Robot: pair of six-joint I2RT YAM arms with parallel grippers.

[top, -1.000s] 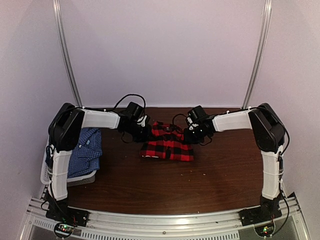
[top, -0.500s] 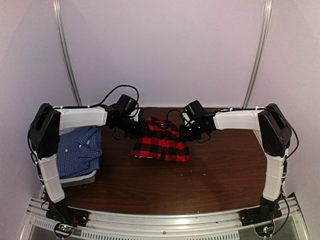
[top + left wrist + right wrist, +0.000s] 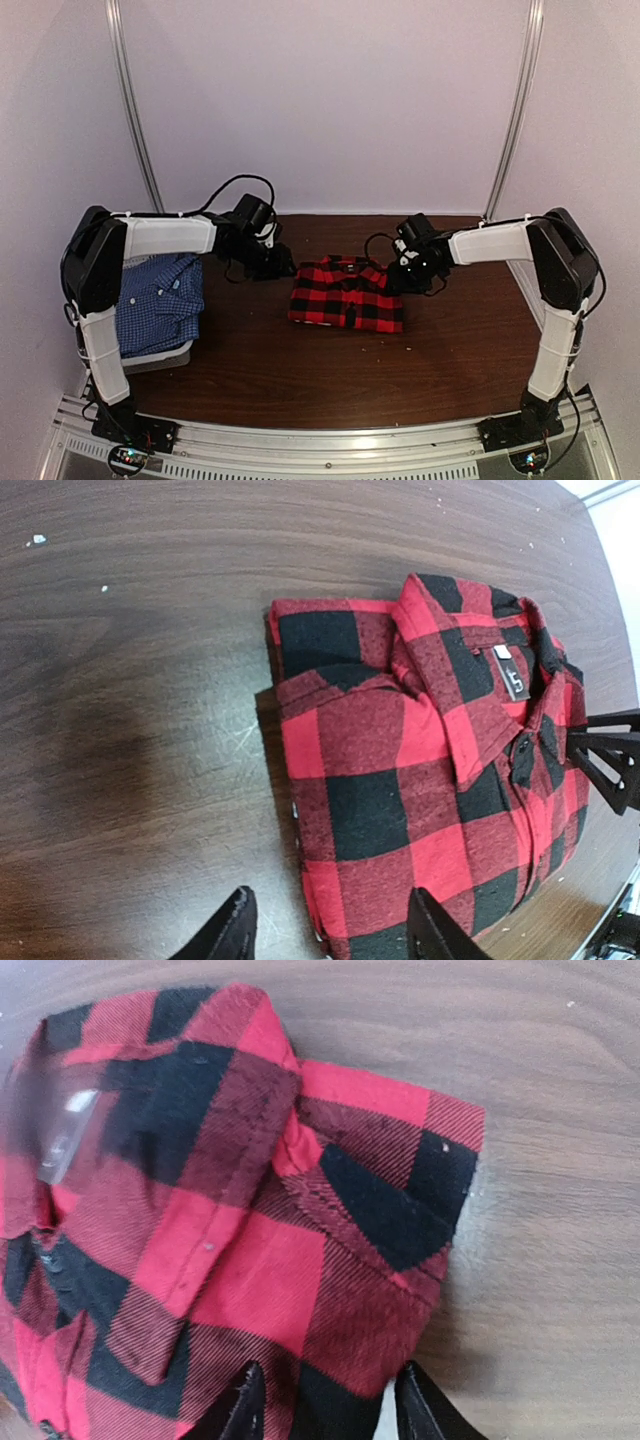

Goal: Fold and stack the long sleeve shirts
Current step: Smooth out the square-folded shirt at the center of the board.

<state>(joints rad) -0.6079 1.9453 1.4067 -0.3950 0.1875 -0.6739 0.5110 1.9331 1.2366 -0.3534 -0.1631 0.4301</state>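
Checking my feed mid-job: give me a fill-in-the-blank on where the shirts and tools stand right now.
1. The folded red-and-black plaid shirt lies on the ____.
2. The blue check shirt sits in the pale grey ____.
3. The left tool and right tool both stand ____, gripping nothing.
Missing words: table; basket; open.
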